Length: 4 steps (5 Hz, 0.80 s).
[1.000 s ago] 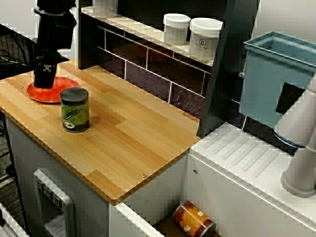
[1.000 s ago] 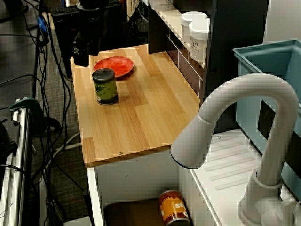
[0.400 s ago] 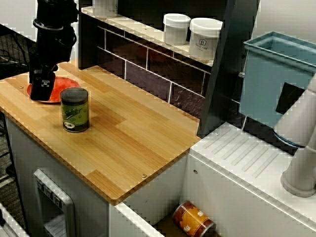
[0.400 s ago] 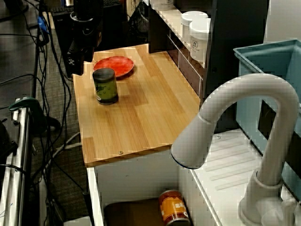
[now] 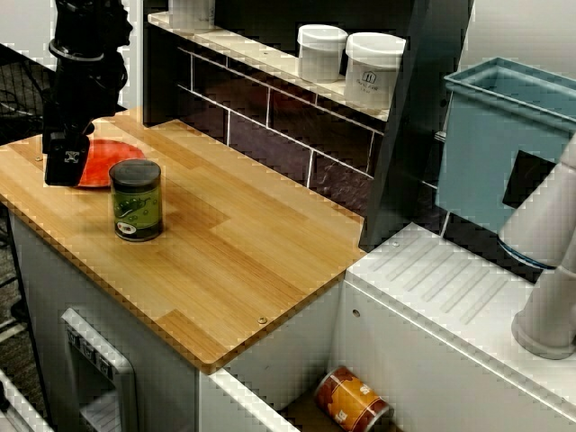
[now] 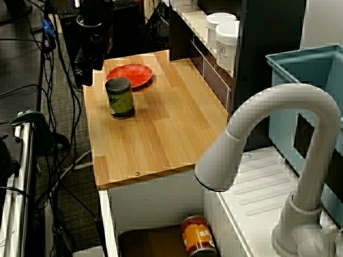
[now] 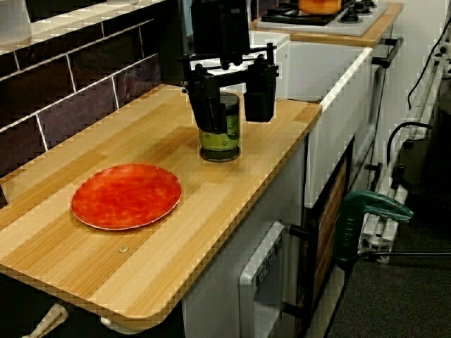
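My gripper [image 5: 65, 169] hangs open and empty over the left end of the wooden counter [image 5: 234, 243], at the left rim of a red plate [image 5: 110, 158]. A dark green can [image 5: 136, 200] with a black lid stands upright just right of the plate, apart from the fingers. From the side, the gripper [image 6: 83, 72] sits at the counter's far corner, left of the plate [image 6: 130, 75] and the can [image 6: 119, 98]. In the view along the counter, the two black fingers [image 7: 208, 105] stand apart, with the can [image 7: 220, 134] seen beyond them and the plate [image 7: 126, 196] lower left.
Two white jars [image 5: 346, 61] stand on the shelf above the dark tiled back wall. A blue bin [image 5: 504, 135] sits at the right, a white faucet [image 6: 268, 155] arches over the sink, and an orange can [image 5: 351, 400] lies in the sink. Cables hang beside the counter's left end.
The gripper has moved left off the plate toward the counter's left end, still open. The can and plate have stayed put.
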Tool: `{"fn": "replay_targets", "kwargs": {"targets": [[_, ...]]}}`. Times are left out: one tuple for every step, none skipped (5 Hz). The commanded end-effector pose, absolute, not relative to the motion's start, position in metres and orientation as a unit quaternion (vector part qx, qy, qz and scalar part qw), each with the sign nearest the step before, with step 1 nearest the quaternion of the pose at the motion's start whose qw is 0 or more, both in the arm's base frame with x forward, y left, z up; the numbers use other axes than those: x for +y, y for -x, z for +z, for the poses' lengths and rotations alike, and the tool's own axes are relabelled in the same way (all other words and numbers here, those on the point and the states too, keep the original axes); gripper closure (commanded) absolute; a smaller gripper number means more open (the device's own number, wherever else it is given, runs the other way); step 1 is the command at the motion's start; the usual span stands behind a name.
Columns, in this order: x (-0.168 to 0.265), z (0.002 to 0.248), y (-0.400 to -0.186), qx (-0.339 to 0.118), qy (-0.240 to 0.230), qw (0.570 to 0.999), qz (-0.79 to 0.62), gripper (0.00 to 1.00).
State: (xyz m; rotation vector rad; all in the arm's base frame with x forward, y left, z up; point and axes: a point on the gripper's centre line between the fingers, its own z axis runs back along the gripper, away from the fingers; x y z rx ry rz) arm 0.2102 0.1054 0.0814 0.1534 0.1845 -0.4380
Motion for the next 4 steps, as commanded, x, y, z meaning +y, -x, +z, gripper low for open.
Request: {"fn": "replay_targets", "kwargs": {"targets": [[0.105, 0.083, -0.209, 0.076, -0.098, 0.969, -0.215, 0.0], [0.103, 0.081, -0.213, 0.073, -0.098, 0.969, -0.213, 0.0], [0.104, 0.086, -0.219, 0.057, -0.098, 0.972, -0.207, 0.0], [0.101, 0.081, -0.223, 0.057, -0.107, 0.97, -0.212, 0.0]]}}
